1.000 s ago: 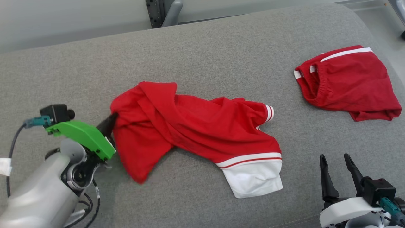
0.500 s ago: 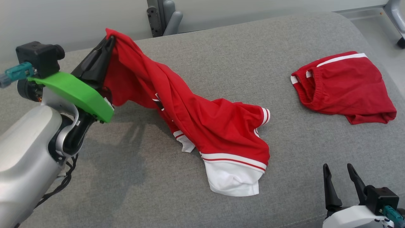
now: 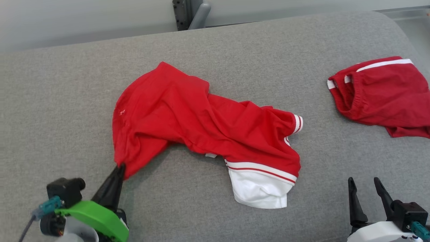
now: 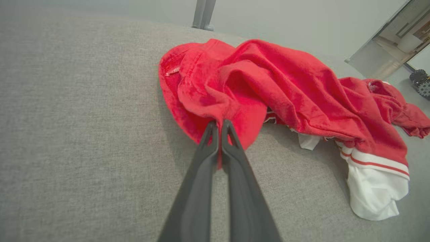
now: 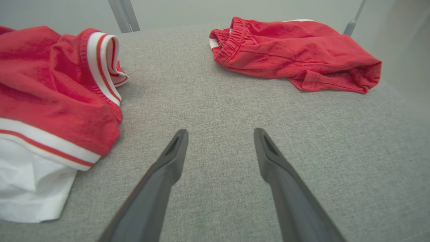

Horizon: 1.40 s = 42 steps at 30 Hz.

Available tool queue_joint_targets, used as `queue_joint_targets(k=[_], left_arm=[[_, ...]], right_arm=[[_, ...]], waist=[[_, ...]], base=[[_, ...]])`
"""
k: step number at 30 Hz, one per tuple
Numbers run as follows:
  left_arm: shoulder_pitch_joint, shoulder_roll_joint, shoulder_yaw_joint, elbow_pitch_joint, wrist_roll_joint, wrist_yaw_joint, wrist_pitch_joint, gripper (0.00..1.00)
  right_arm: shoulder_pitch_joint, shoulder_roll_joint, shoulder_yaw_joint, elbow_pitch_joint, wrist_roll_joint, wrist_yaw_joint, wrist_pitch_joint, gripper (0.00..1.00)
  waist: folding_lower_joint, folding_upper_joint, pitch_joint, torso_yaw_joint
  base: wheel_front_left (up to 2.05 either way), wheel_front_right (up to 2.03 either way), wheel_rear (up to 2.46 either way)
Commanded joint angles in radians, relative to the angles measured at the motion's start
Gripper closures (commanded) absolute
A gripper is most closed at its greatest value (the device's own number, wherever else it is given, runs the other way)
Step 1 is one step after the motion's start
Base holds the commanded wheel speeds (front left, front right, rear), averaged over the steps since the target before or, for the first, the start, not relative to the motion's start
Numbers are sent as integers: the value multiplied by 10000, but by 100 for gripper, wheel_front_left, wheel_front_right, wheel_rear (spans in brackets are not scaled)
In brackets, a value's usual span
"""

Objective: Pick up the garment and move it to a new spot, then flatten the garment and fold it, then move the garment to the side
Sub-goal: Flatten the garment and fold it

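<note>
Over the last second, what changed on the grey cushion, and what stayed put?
The left end effector, shut on an edge of the red shirt throughout, lifted that edge high, then swung it down toward the robot, leaving the shirt's left part spread wider. The right end effector stayed open and idle; the red shorts stayed put.

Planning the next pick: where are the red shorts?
In the head view the red shorts lie at the far right of the grey cushion, apart from the red jersey, beyond the open right hand.
</note>
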Motion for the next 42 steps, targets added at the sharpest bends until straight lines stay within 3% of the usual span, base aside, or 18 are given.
queue_joint_targets(k=[1,11,12,14,15,16,24,33,36,42], left_arm=[[519,-199,177,334,399,-131,-27,100],[1570,-1996,1322,2846,1733,-1549,-27,100],[1614,-2097,1416,2981,1822,-1654,-15,96],[1731,-2305,1643,3191,1963,-1827,-16,56],[1811,-2381,1708,3257,1973,-1887,-16,16],[1864,-2440,1770,3331,1970,-1943,-13,0],[2058,-2032,2371,2563,989,-1696,699,0],[1417,-1115,3356,-98,172,-1090,1719,0],[785,-1280,3110,171,334,-1078,2046,0],[-566,-1577,2511,1817,886,-1527,2529,0]], right_arm=[[27,-26,-9,-7,-112,-12,-28,0],[-232,-31,25,20,-505,-12,-28,0],[-200,-31,43,29,-516,-12,-28,0],[-135,-28,93,47,-509,-12,-28,0],[-103,-29,121,64,-498,-12,-28,0],[-83,-31,133,76,-465,-12,-28,0],[36,-29,192,38,-283,-12,-28,0],[-1,-28,156,-44,-232,-12,-28,0],[-144,-29,249,-43,-244,-12,-28,0],[-412,-31,412,-45,-225,-12,-28,0]], waist=[[0,103,123,382],[0,103,42,864],[0,103,9,859],[0,103,-71,816],[0,103,-111,775],[0,103,-145,729],[0,103,-267,389],[0,103,-84,196],[0,103,67,146],[0,103,342,-126]], base=[[0,0,0],[0,0,0],[0,0,0],[0,0,0],[0,0,0],[0,0,0],[0,0,0],[0,0,0],[0,0,0],[0,0,0]])
